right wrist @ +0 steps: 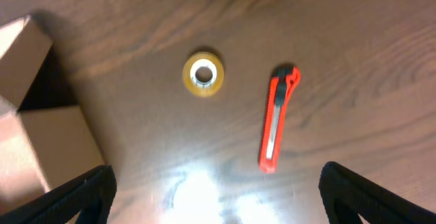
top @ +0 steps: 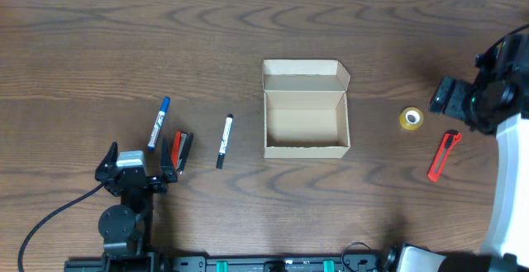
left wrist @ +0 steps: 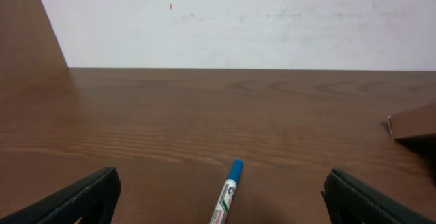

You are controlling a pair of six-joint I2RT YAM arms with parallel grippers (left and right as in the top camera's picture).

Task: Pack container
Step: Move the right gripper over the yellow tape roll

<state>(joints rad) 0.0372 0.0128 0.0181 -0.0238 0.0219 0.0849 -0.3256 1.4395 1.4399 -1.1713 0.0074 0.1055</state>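
The container [top: 306,145] is an open tan cardboard box at mid-table, its flap lid standing back at the far side; the inside looks empty. A blue-capped marker [top: 158,123] and a black marker [top: 224,140] lie to its left. My left gripper [top: 136,166] is open and empty near the front left. The blue marker [left wrist: 228,191] lies between and ahead of its fingers [left wrist: 219,182]. My right gripper [top: 450,97] is open and empty above the table at the right. Its fingers [right wrist: 216,173] hover over bare wood well right of the box [right wrist: 41,142].
A red-and-black stapler lies beside the left gripper. A yellow tape roll [top: 411,117] and a red utility knife [top: 443,155] lie right of the box. Both also show in the right wrist view, the tape roll [right wrist: 203,73] left of the knife [right wrist: 278,118]. A box corner [left wrist: 414,120] shows at the left wrist view's right edge.
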